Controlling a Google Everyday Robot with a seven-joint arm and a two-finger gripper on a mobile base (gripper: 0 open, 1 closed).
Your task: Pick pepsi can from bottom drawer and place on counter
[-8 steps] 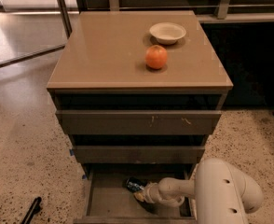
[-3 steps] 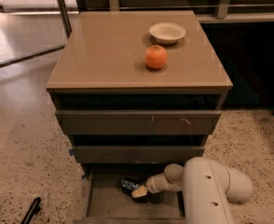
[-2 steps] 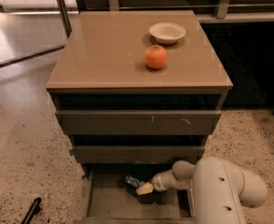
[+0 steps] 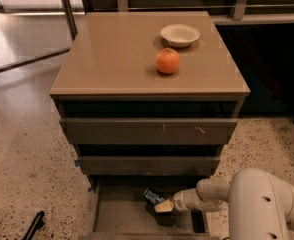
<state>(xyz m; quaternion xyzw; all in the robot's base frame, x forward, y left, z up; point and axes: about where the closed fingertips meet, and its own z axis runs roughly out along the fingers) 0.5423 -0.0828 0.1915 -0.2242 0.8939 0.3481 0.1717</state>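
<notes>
Pepsi can (image 4: 153,196) is down in the bottom drawer (image 4: 112,214), which is pulled open. It sits around mid-width and toward the drawer's back, under the closed drawer above.

The claw (image 4: 165,206) is inside the drawer too, with the arm coming in over the drawer's right side. Its tip is right at the can, touching it or nearly so. The claw is closed, but I can't tell from here whether it's gripping.

Key relation: the can lies off the claw tip toward the drawer's back-left. It isn't upright. It looks tipped, long axis running diagonally from the drawer's back-left to front-right, roughly in line with the arm's reach. My read is that any grasp has to close across that axis, not along it.

The tabletop (image 4: 112,59) is straight above the drawer, two closed drawers up. So the lift probably has to come out over the drawer's front first, then rise. An orange (image 4: 167,61) and a small bowl (image 4: 180,34) sit on the tabletop above the drawer's right half, so the side above its left half looks like the better drop spot.
</notes>
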